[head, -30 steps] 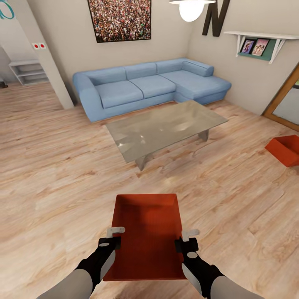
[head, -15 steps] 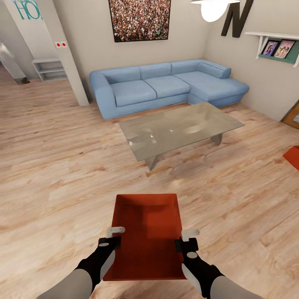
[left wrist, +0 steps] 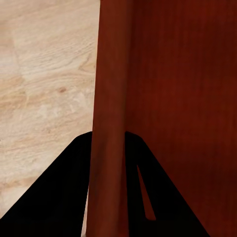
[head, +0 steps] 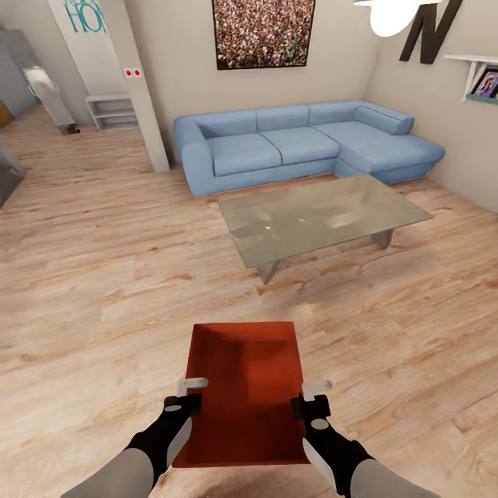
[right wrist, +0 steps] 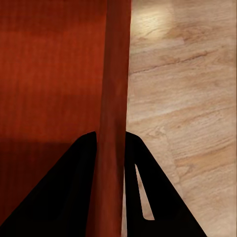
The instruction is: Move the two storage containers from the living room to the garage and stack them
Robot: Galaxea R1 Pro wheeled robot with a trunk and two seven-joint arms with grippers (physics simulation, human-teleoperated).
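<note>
Underfoot throughout: light wood-plank floor [head: 90,290] of the living room, bare from 7 to 11 o'clock.
Item 1: storage container [head: 245,391], red-orange, held level above the planks at 6 o'clock, open side up.
Item 2: left gripper [head: 188,393], jaws clamped on the container's left wall; the left wrist view shows that wall [left wrist: 109,123] running between the dark fingers [left wrist: 59,197].
Item 3: right gripper [head: 310,398], jaws clamped on the right wall [right wrist: 114,98] likewise.
Item 4: glass coffee table [head: 321,214], at 1 o'clock, well apart from the container.
Item 5: blue sofa [head: 304,142], behind the table, against the beige walls.
Item 6: white pillar [head: 135,83], at 11 o'clock, with open floor passing to its left.
</note>
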